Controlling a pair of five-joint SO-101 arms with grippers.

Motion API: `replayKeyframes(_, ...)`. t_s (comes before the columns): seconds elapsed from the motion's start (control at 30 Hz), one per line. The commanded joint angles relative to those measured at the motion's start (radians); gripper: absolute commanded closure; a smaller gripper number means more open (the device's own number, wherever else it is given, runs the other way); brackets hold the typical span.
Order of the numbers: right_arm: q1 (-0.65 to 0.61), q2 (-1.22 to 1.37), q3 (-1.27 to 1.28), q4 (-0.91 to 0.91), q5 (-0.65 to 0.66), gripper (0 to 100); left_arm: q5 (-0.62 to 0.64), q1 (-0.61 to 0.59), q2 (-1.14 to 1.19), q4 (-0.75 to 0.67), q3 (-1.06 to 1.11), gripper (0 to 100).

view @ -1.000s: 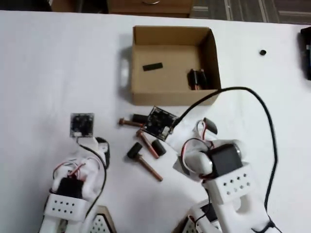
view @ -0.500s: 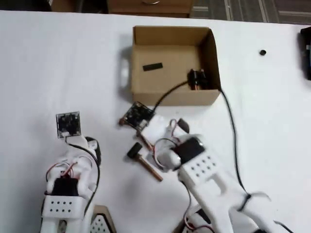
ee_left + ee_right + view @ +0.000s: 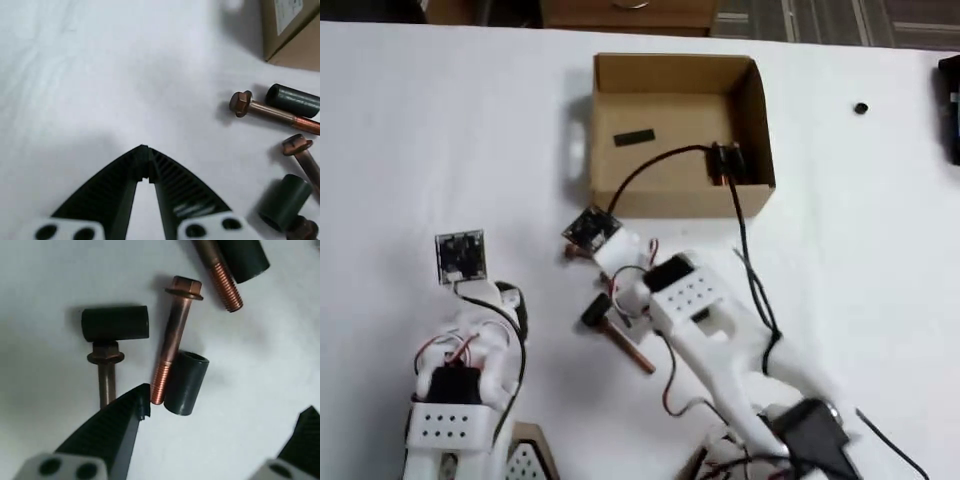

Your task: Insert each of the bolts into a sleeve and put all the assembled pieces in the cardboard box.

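Since half a second ago your right arm (image 3: pixel 710 320) has swung further left, away from the front of the cardboard box (image 3: pixel 665 195) and over the cluster of loose bolts. The left arm (image 3: pixel 460 390) has kept its place. The right arm's black cable (image 3: pixel 690 149) now loops over the box's front wall and across its opening. It passes close to the assembled pieces (image 3: pixel 725 165) by the box's right wall. A flat black strip (image 3: pixel 634 138) also lies in the box.

Your right pincer (image 3: pixel 227 407) is spread wide and low over the worktop (image 3: pixel 60 270), gripping nothing. Just ahead of the gap between its fingers lies a copper bolt (image 3: pixel 176 337). A black sleeve (image 3: pixel 186 382) lies against the bolt's threaded end, alongside it and not on it. One fingertip (image 3: pixel 131 410) sits just beside that thread and covers the shaft of a second bolt (image 3: pixel 105 360). The head of this second bolt is just beside a second sleeve (image 3: pixel 115 323), which lies crosswise. A third bolt (image 3: pixel 220 280) and a third sleeve (image 3: pixel 242 257) lie side by side farther on.

Your left pincer (image 3: pixel 145 165) is pressed together and empty, apart from the bolts. In the high view the right arm lies over most of the cluster. A small black item (image 3: pixel 861 107) sits well apart, to the right of the box.
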Motion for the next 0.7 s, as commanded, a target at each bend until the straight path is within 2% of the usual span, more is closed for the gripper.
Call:
replayKeyframes(0.0,0.044,0.082,-0.078,-0.018,0.002,57.3,0.008,0.0,-0.008,-0.006,0.025,98)
replayKeyframes(0.17,0.091,0.193,-0.144,-0.015,0.005,57.3,0.008,0.0,-0.008,-0.005,0.025,98)
replayKeyframes(0.47,0.082,0.294,-0.15,-0.016,0.006,58.4,0.008,0.0,-0.008,-0.005,0.025,98)
replayKeyframes(0.53,0.082,0.295,-0.15,-0.016,0.006,63.2,0.008,0.0,-0.008,-0.005,0.025,98)
replayKeyframes(0.67,0.081,0.298,-0.15,-0.015,0.006,79.3,0.008,0.0,-0.008,-0.005,0.025,98)
